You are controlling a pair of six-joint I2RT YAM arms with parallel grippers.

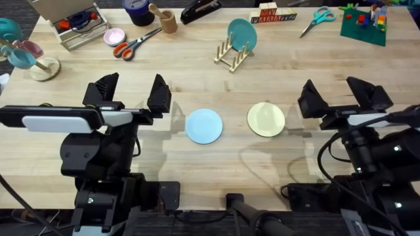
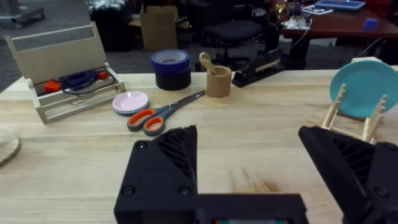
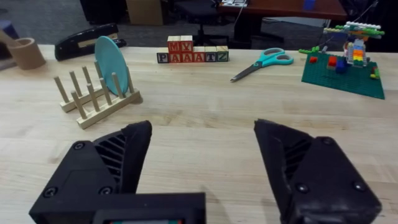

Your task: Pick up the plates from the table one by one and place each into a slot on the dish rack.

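Note:
A light blue plate (image 1: 204,126) lies flat on the table (image 1: 216,85) near the middle. A pale cream-yellow plate (image 1: 266,119) lies flat just to its right. Farther back stands the wooden dish rack (image 1: 232,55), also in the left wrist view (image 2: 352,119) and the right wrist view (image 3: 94,99), with a darker teal plate (image 1: 242,34) upright in one slot. My left gripper (image 1: 131,94) hovers open to the left of the blue plate, nothing between its fingers. Right of the cream plate, my right gripper (image 1: 341,97) is open and holds nothing.
At the back left are a wooden box of supplies (image 1: 72,25), a pink dish (image 1: 114,37), orange-handled scissors (image 1: 134,43), a tape roll (image 1: 138,10), a wooden cup (image 1: 168,19) and a stapler (image 1: 199,9). Letter blocks (image 1: 272,14), teal scissors (image 1: 317,19) and a green brick plate (image 1: 363,25) sit back right.

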